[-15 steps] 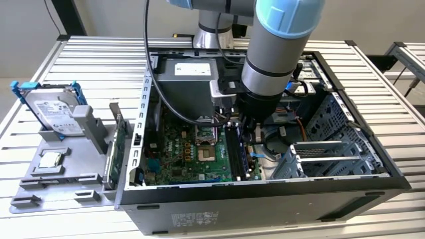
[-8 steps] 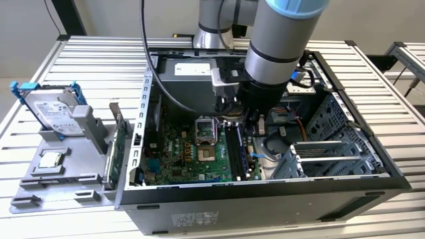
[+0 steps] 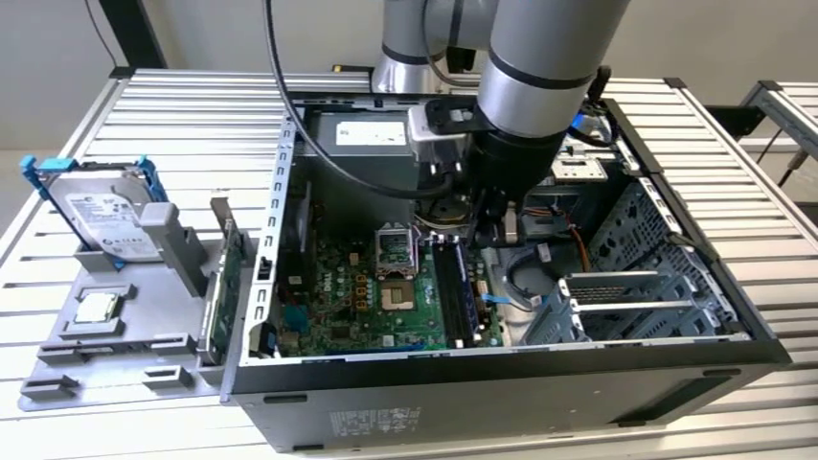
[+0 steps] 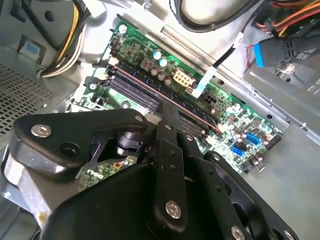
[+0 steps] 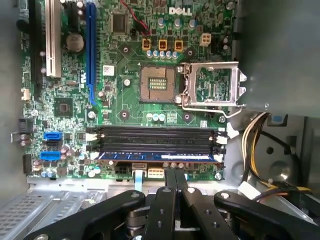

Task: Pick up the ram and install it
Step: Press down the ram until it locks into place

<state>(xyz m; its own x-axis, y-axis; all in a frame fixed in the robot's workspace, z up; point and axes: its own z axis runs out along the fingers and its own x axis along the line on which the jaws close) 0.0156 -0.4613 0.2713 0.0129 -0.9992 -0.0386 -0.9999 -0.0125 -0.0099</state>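
Observation:
The ram [image 5: 157,156] lies as a thin blue-edged stick in the memory slot nearest my gripper, level with the empty black slots [image 5: 155,135] beside it on the green motherboard [image 5: 120,100]. In the first wrist view my gripper [image 5: 174,175] is shut, its two fingers pressed together, with the tips just short of the ram's long edge. In the second wrist view the gripper [image 4: 170,111] points down at the row of slots. The exterior view has the gripper [image 3: 492,235] low inside the open computer case [image 3: 511,383], over the slots. Whether the tips touch the ram I cannot tell.
A CPU socket [image 5: 159,84] with its metal frame [image 5: 215,86] flipped open sits beyond the slots. Yellow and black power cables [image 5: 252,145] hang beside them. Outside the case, a grey rack holds a hard drive in a blue frame [image 3: 96,206] and a green card [image 3: 228,287].

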